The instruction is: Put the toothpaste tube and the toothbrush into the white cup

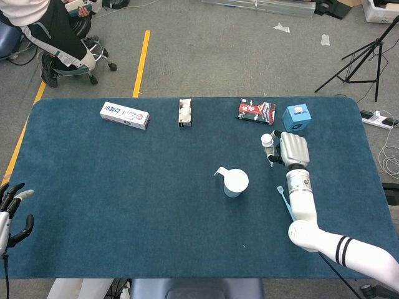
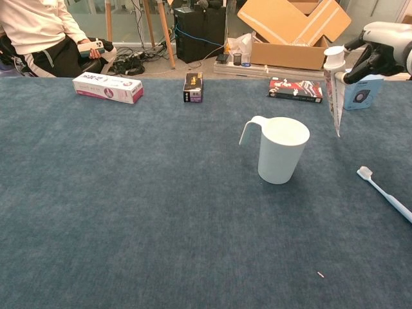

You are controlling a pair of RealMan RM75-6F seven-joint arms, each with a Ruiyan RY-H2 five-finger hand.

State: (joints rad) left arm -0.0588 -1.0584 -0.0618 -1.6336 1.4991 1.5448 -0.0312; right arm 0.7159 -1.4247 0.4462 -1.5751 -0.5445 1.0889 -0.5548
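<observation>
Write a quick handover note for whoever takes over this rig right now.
Right hand holds the toothpaste tube in the air, cap up, to the right of the white cup and not yet over it.
Left hand is open at the table's near left edge, holding nothing.
Toothbrush lies on the cloth to the right of the cup.
Done: tube picked up.
Left: put the tube in the cup, then the toothbrush.
</observation>
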